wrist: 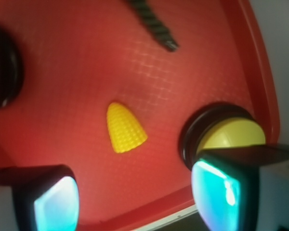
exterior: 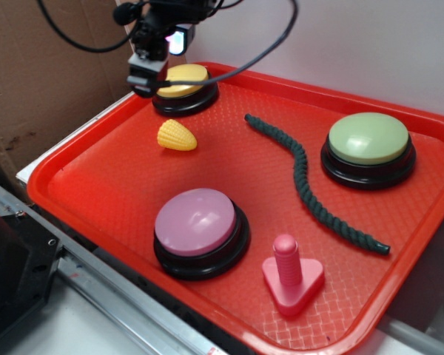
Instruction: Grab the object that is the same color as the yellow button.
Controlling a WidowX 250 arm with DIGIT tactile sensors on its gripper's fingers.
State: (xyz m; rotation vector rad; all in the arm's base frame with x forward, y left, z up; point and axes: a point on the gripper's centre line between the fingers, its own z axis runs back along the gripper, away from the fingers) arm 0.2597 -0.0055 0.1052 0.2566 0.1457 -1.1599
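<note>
I am hovering my gripper (exterior: 146,80) at the upper left of the exterior frame, over the far left corner of the red tray (exterior: 74,159), with my fingers spread wide and closing on nothing. In the wrist view my two fingertips (wrist: 55,202) are showing at the bottom corners of the frame, their pads glowing pale blue-green, and bare tray surface is lying in the gap between them. The corn cob (exterior: 177,136) is resting on its side on the tray, just below and slightly right of my gripper in the exterior frame, apart from my fingers and not touching them. In the wrist view the corn cob (wrist: 124,127) is sitting near the centre of the frame, above the gap between my fingertips and nearer the left one, with its narrow end pointing toward the top of the frame. The yellow button (exterior: 182,81) is standing right beside my gripper in the exterior frame, and in the wrist view the yellow button (wrist: 231,134) is lying at the right, partly hidden behind my right-hand fingertip. A dark green rope (exterior: 303,177) is curving across the middle of the tray, a pale green button (exterior: 368,140) is sitting at the upper right, a pink button (exterior: 196,222) at the lower centre, and a pink peg on a triangular base (exterior: 290,277) just right of that.
</note>
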